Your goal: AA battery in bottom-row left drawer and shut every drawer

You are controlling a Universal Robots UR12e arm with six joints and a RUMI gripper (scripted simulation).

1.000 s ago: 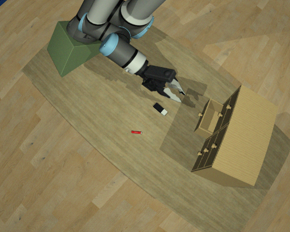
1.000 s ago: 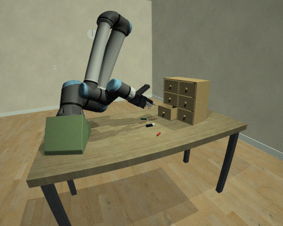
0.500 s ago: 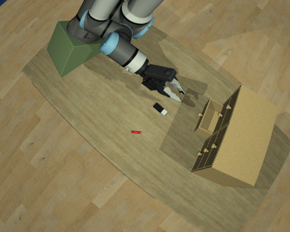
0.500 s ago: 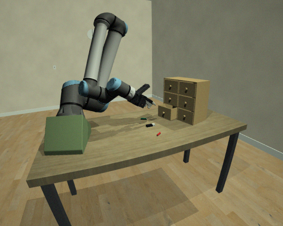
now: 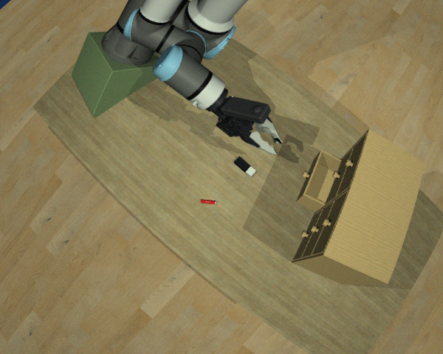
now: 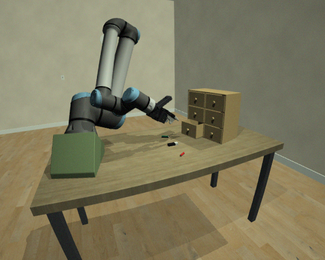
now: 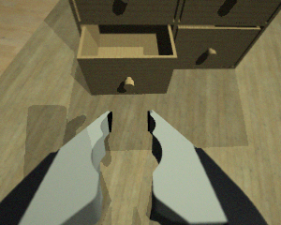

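The chest [image 5: 382, 206] [image 6: 231, 120] stands upright. Its bottom left drawer [image 5: 315, 178] [image 6: 194, 132] [image 7: 152, 77] is pulled partway out, and the part of its inside that shows is bare. The other drawers look shut. My gripper [image 5: 278, 148] [image 6: 174, 121] [image 7: 129, 112] is open with nothing between its fingers, above the table in front of the open drawer. A red cylinder [image 5: 208, 201] [image 6: 182, 154] and a green cylinder [image 6: 164, 136] lie on the table. I cannot tell surely which is the AA battery. The green one is mostly hidden behind the fingers in the top view.
A black and white block [image 5: 245, 166] [image 6: 172, 144] lies on the table between the two cylinders. The green robot base [image 5: 95, 76] [image 6: 73, 156] stands at the far end of the table from the chest. The open drawer's knob [image 5: 306, 174] [image 7: 129, 82] sticks out towards the gripper.
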